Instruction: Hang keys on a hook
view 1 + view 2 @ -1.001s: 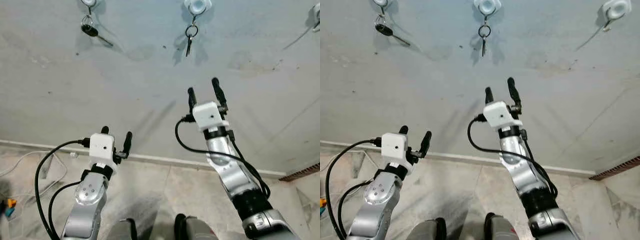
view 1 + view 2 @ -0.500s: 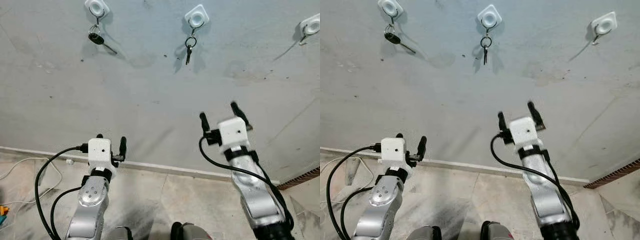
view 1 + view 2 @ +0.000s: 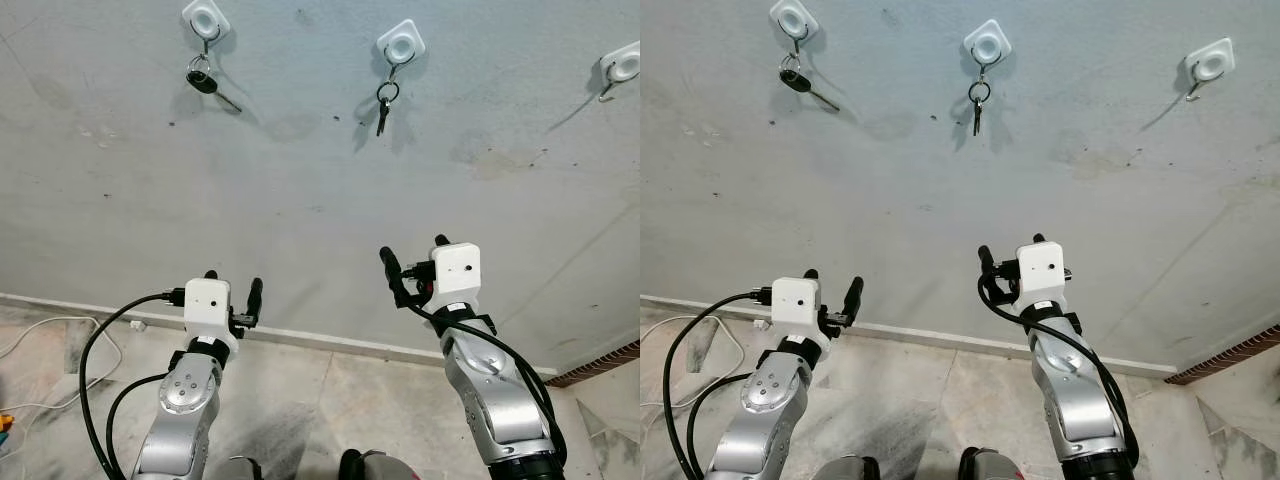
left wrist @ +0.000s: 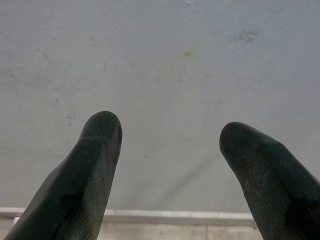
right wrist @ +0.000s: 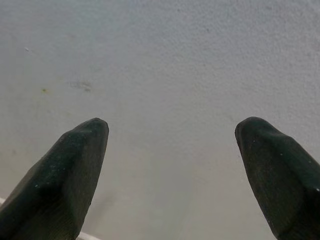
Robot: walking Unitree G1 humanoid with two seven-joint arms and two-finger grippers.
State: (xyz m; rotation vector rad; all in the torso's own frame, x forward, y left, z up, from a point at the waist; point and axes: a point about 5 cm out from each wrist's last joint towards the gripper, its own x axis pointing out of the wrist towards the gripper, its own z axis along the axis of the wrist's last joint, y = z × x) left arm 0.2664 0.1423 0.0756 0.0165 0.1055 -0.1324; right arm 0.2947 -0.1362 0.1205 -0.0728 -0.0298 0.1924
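On the grey wall point(image 3: 300, 150) there are 3 white hooks in a row. The left hook point(image 3: 206, 17) carries a ring of keys with a black fob point(image 3: 203, 80), and the middle hook point(image 3: 400, 44) carries a smaller key ring point(image 3: 384, 98) that hangs straight down. The right hook point(image 3: 625, 66) looks bare, with nothing but its shadow slanting away beneath it.

Judged from this, the hanging is already done: keys sit on 2 hooks and neither pincer carries anything. The left gripper point(image 3: 233, 285) is low, near the white skirting point(image 3: 300, 337), with its fingers spread and only bare wall between them in the left wrist view. The right gripper point(image 3: 415, 262) is a little higher, well below the middle hook, and its fingers point(image 5: 65, 175) are also parted and empty. If any step is left, it is only to draw the arms away, or to fetch another set for the right hook; no loose keys can be seen.

For room to move, the wall between the grippers and the hooks is flat and bare, so reaching up meets nothing but the hanging keys themselves. Below, the skirting marks where wall meets stone floor point(image 3: 380, 400). White cables point(image 3: 40, 335) lie on the floor to the left, and black cables point(image 3: 95, 360) loop off the left arm.
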